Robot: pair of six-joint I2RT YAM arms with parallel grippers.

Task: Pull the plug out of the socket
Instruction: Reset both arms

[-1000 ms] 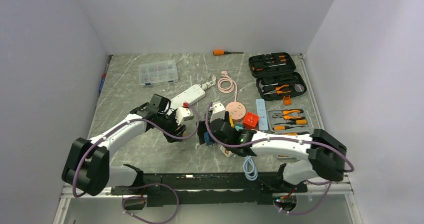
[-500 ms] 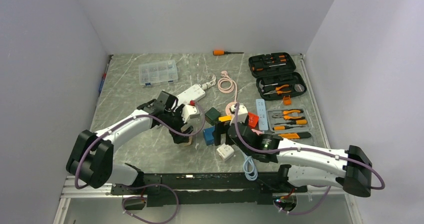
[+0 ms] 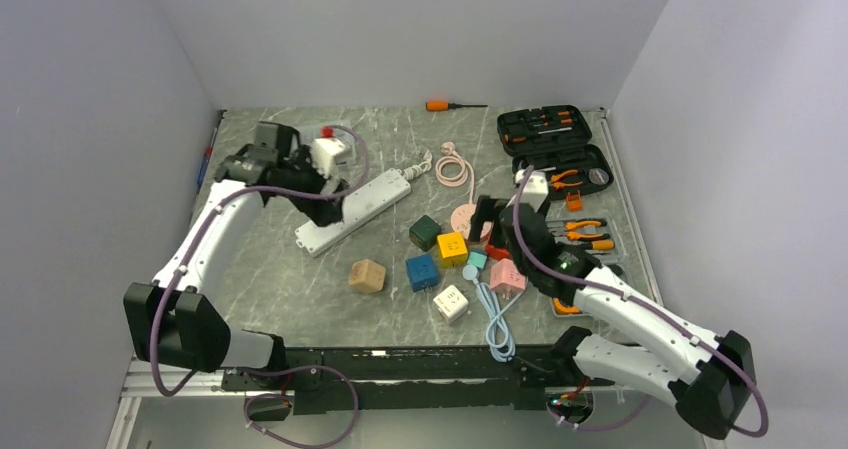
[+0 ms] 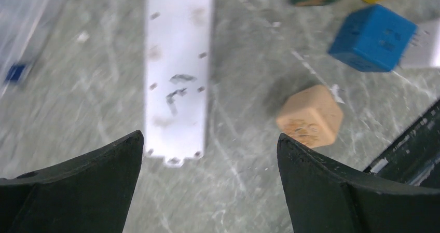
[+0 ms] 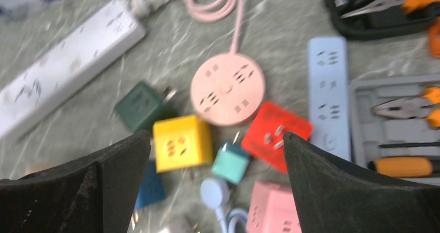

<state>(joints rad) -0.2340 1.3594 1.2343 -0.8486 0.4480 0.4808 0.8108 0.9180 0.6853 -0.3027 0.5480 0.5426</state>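
Observation:
A tan plug cube (image 3: 367,275) lies alone on the table, apart from the blue socket cube (image 3: 422,271). Both show in the left wrist view, the tan cube (image 4: 310,116) and the blue cube (image 4: 372,38). My left gripper (image 3: 330,181) is open and empty, raised over the white power strip (image 3: 355,207); the strip (image 4: 179,72) shows between its fingers (image 4: 83,181). My right gripper (image 5: 217,135) is open and empty, high above the yellow cube (image 5: 182,142), teal cube (image 5: 232,161) and red cube (image 5: 276,134). No plug shows in any socket.
A dark green cube (image 3: 425,232), white cube (image 3: 451,302), pink cube (image 3: 507,276), round pink socket (image 3: 462,215) and light blue cable (image 3: 497,327) cluster at centre. Tool cases (image 3: 556,149) stand at the back right, a parts box (image 3: 317,146) at the back left.
Both arms have lifted away from the centre: the left swung to the back left, the right drew back to the right. The tan cube now lies free beside the blue cube.

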